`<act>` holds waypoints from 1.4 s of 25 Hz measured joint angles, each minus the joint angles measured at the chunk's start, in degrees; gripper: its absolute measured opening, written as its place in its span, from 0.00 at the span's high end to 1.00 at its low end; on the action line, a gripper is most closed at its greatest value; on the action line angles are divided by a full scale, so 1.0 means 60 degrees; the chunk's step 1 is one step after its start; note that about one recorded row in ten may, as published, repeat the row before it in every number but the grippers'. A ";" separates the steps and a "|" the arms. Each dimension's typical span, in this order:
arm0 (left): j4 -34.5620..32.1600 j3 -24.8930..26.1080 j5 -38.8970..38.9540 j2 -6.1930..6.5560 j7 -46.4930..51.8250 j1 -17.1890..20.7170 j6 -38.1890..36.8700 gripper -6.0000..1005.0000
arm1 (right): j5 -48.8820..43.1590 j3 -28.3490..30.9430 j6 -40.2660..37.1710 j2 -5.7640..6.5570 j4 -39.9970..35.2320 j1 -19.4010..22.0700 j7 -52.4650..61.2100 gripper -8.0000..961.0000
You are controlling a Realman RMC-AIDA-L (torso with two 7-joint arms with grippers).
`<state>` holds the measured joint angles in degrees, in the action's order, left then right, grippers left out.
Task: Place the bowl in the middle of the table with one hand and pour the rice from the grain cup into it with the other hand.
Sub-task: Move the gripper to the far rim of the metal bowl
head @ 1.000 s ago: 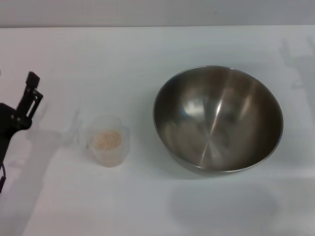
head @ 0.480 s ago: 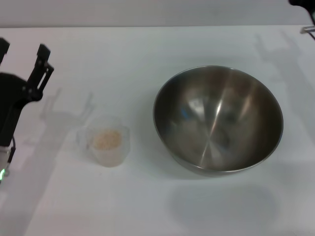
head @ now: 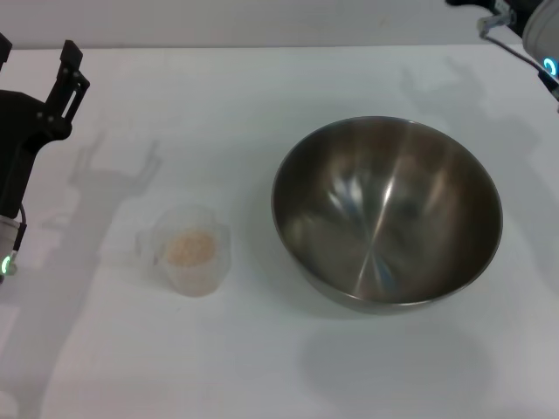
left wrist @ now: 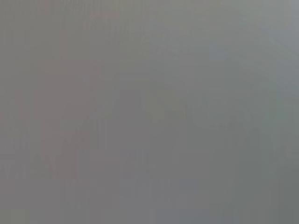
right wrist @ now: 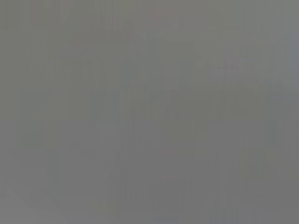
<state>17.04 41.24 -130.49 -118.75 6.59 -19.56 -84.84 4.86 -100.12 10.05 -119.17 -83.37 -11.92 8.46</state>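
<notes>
1. Left gripper: cut off by the head view's left edge; one finger partly visible.
2. Right gripper: out of frame; only the right arm shows at the corner.
3. Both wrist views: uniform grey blur.

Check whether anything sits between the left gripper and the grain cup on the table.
Nothing visible does. The left gripper is at the far left, fingers open, and only bare table lies between it and the grain cup. The bowl sits off to the cup's right, out of that path.
</notes>
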 joint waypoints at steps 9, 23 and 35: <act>-0.0160 0.0782 -0.0006 0.0001 0.0004 -0.0224 0.0376 0.19 | 0.2285 0.1542 0.8813 0.0061 -0.2948 -0.1603 -0.2365 0.27; -0.0159 0.1452 -0.0005 -0.0014 0.0093 -0.0342 0.0634 0.20 | 0.3340 0.5740 1.3732 0.0168 -0.0245 -0.4158 -0.6123 0.28; -0.0159 0.1476 -0.0004 -0.0013 0.0102 -0.0347 0.0650 0.20 | 0.3377 0.5939 1.3129 0.0158 0.1837 -0.4523 -0.7253 0.29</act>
<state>16.08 50.09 -130.51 -118.83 7.21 -21.64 -80.94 25.13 -64.49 88.82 -118.22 -72.35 -39.06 -35.06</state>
